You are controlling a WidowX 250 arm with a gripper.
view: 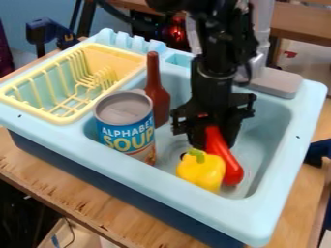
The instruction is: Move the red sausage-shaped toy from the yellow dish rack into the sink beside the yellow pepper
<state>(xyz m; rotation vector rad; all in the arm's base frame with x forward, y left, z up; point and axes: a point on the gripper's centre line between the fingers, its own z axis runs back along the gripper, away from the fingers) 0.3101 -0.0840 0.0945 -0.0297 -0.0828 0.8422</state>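
1. Wooden surface [97, 213] is topped by a sink [139, 169]
2. Red toy [224, 160], near right in its basin, is tilted against the gripper [210, 138], perhaps propped; opening and grip cannot be told

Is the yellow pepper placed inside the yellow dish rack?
No, the yellow pepper is in the blue sink, beside the long red object.

The smooth sink [123, 167] and glossy red object [223, 156] look plastic, the can [125, 108] metal, the table [67, 196] wood.
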